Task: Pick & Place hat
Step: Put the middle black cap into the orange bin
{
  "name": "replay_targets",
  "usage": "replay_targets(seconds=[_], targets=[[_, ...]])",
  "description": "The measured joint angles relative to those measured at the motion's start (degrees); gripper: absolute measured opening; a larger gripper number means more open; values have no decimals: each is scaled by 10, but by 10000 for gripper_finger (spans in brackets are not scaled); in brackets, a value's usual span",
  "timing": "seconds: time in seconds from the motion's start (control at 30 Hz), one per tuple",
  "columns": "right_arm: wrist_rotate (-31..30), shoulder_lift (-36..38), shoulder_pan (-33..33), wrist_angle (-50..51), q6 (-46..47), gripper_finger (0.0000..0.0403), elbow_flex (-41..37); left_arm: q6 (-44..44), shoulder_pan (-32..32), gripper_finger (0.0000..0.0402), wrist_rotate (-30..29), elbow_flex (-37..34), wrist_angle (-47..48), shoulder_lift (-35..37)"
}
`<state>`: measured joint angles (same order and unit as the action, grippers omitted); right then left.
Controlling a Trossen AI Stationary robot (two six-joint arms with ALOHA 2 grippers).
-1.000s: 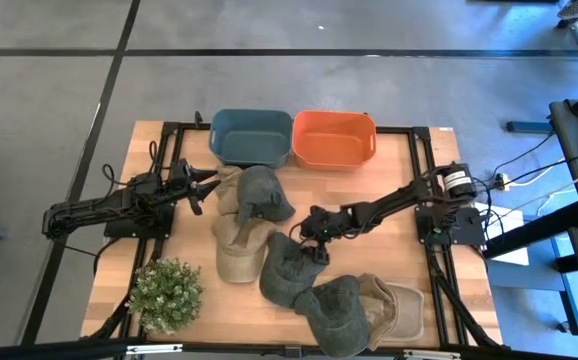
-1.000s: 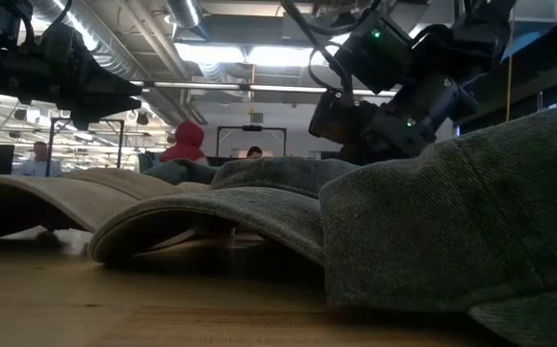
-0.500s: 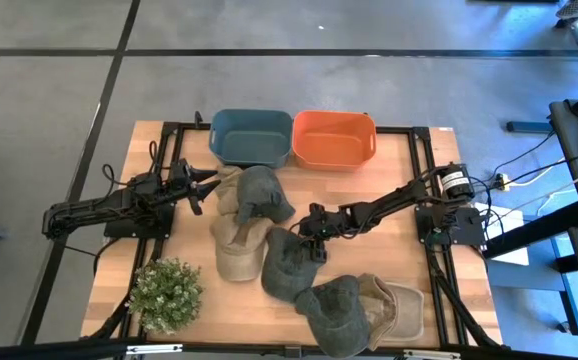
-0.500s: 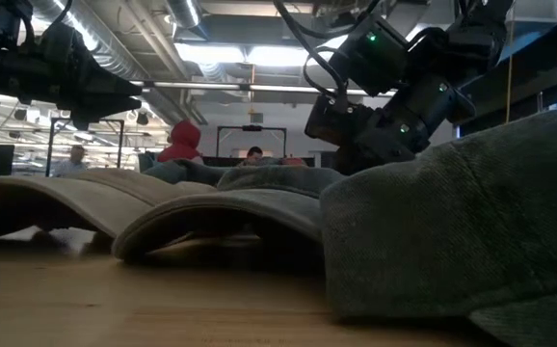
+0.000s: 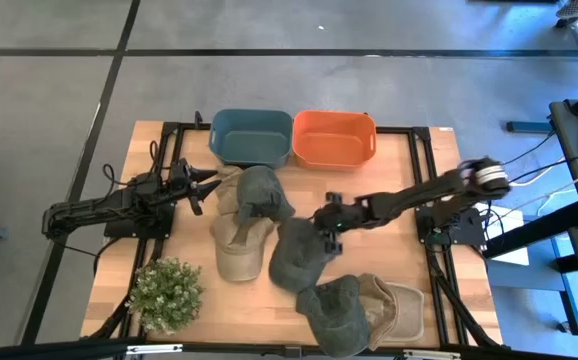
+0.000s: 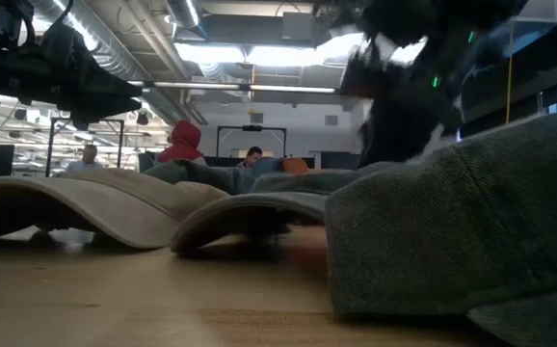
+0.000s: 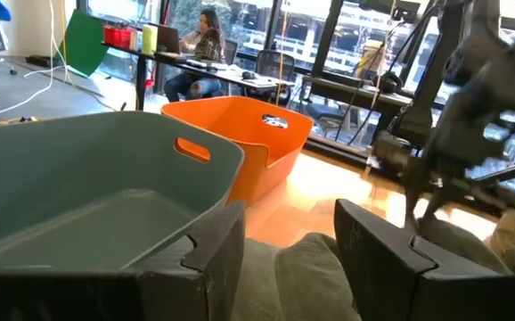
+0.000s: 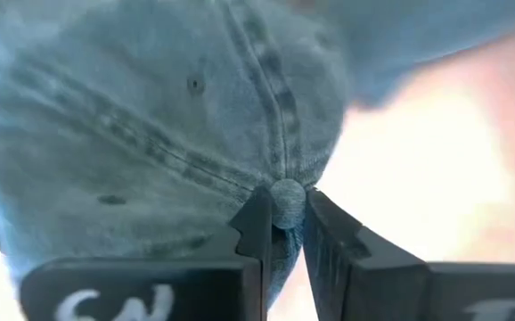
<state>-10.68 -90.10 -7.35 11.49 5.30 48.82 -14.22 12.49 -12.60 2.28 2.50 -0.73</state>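
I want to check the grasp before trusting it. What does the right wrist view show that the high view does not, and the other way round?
Only the right wrist view shows the right gripper pinched on the top button of the green cap.

Only the high view shows the blue bin, orange bin, potted plant, tan caps, and the left gripper waiting open near the blue bin.

Both show the right gripper on that green cap.
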Motion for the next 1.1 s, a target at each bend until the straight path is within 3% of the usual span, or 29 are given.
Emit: replay_targets(seconds=[0.17,0.33,0.47,0.67,0.9,1.1], targets=[[-116,121,0,62,-45,49,-1,0,0,169,-2,0,0,-4],[-208,219,4,58,-140,49,14,0,0,169,-4,0,0,-8],[-222,252,11,54,-217,49,75,6,0,169,-5,0,0,-9],[-314,245,46,74,-360,49,184,30,0,169,-5,0,0,-10],[-316,230,137,77,-451,49,222,30,0,169,-4,0,0,-10],[-247,225,202,84,-448,49,192,30,0,169,-6,0,-1,-10]])
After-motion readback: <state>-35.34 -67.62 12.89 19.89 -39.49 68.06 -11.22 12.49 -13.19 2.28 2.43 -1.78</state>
